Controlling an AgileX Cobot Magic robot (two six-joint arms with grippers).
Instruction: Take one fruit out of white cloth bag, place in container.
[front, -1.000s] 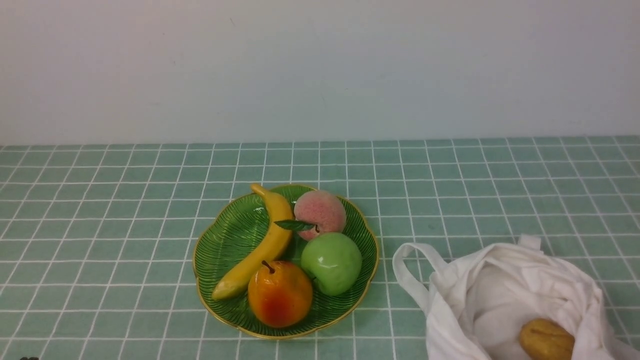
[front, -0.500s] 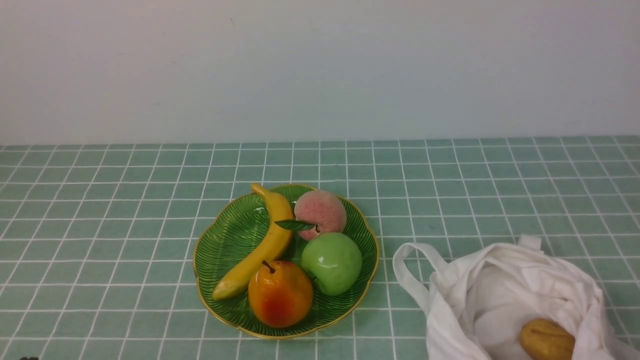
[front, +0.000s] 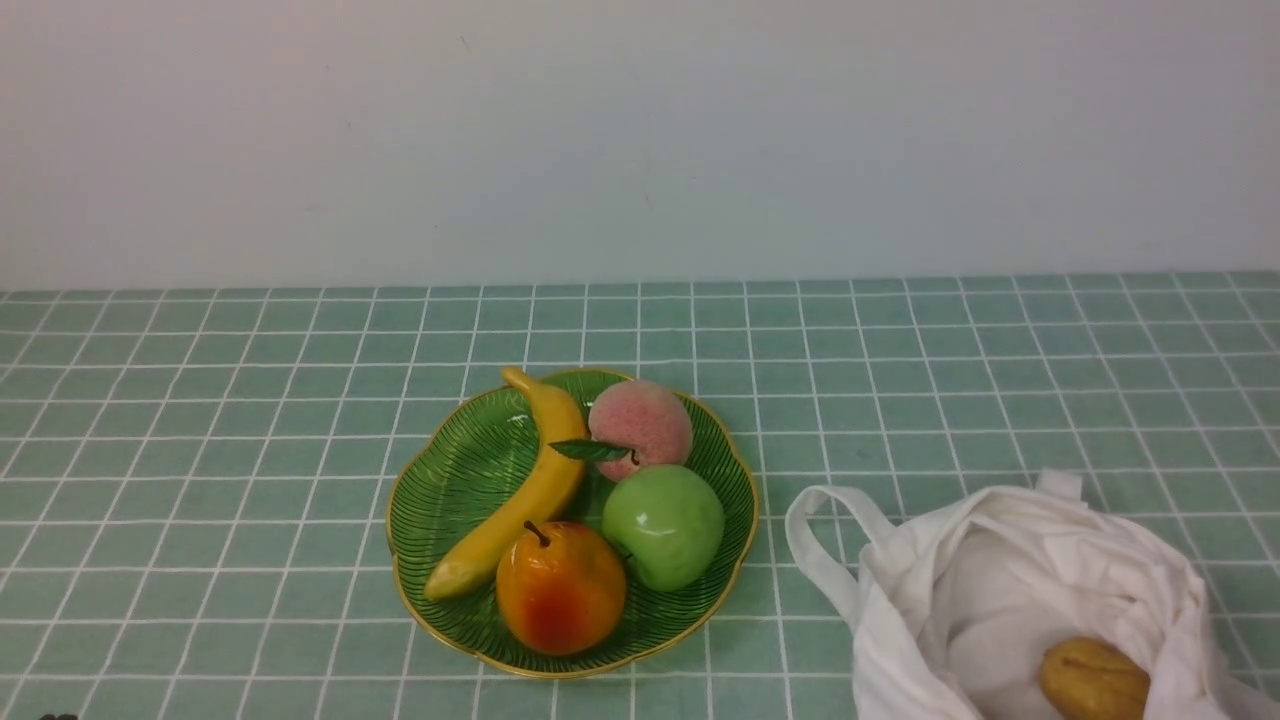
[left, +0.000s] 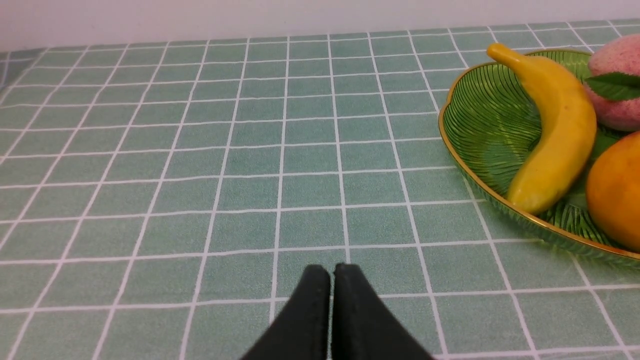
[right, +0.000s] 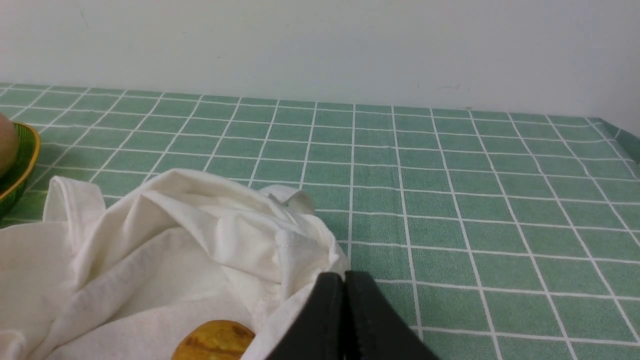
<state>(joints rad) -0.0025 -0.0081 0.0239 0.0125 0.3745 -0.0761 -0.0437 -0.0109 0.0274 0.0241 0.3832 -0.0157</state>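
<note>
On the green tiled tablecloth (front: 200, 450), near the table's middle: one shallow green glass plate (front: 450, 480) with leaf ribbing and a wavy gold-edged rim. Contents, four items. A round pink-red fuzzy peach (front: 640, 425) with a small dark green leaf lies at the plate's far side, touching a glossy green apple (front: 663, 525) just nearer the camera. A long yellow banana (front: 525, 490) runs diagonally across the plate's middle, beside the peach. A glossy orange-red pear (front: 560, 588) with a dark stem sits at the near rim, beside the apple.

To the plate's right, apart from it: one soft white cloth tote bag (front: 1020, 590), crumpled, mouth open, one loop handle standing toward the plate. Inside it, a brownish-yellow oval fruit (front: 1092, 682) is partly visible at the lower edge.

Left gripper (left: 331, 272): black fingers pressed together, empty, low over bare cloth, well apart from the plate's rim.

Right gripper (right: 344, 280): black fingers pressed together, grasping nothing, tips just at the bag's right edge; whether they touch the fabric cannot be told.
</note>
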